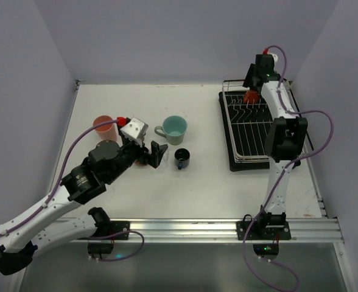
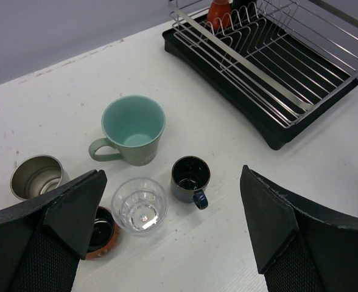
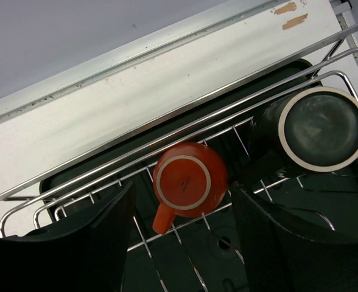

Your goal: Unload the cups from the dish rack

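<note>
While the left hand (image 2: 173,204) hangs spread above the clear glass (image 2: 140,204) on the counter (image 2: 63,91), the right hand (image 3: 182,204), also spread, hovers over an upturned orange handled cup (image 3: 184,177) beside a black cup (image 3: 322,128) at the far end of the dish rack (image 1: 252,131).

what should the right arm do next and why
Probably lower the right gripper a little onto the orange cup, then close: its open fingers sit on either side of the cup, which is upside down in the dish rack.

Lab robot cell: white table (image 1: 209,194) boxed in by plain grey-violet panels (image 1: 167,42), aluminium rail (image 1: 191,230) at its near edge bearing cabled left arm (image 1: 45,210) and right arm (image 1: 277,185).
</note>
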Robot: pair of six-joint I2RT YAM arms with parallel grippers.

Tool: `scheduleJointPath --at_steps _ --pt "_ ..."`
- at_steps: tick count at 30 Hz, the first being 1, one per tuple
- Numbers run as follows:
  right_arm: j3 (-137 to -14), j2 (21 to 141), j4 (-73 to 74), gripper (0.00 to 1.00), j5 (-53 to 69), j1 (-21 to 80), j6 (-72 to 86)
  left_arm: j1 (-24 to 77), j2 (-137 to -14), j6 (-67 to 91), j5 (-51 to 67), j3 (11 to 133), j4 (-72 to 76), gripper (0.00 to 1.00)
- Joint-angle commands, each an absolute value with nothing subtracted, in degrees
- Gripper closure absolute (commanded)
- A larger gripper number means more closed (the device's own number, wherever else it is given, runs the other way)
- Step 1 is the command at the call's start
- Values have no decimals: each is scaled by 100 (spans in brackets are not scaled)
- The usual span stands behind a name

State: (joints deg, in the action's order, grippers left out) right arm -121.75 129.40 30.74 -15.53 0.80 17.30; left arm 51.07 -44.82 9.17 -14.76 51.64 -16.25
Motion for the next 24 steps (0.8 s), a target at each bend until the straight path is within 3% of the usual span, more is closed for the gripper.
scheduleJointPath --at_steps 1,12,24 --pt "-12314 13043 3278 33 -1608 61 1635 5106 -4368 826 -1485 5133 -1283 0" --pt "-12586 13429 3340 25 -1731 123 1433 5107 -4368 853 -1380 5124 -1239 0" --pt "-12718 13711 3278 28 -1925 141 1354 5115 -4438 844 -1389 5107 -1239 0"
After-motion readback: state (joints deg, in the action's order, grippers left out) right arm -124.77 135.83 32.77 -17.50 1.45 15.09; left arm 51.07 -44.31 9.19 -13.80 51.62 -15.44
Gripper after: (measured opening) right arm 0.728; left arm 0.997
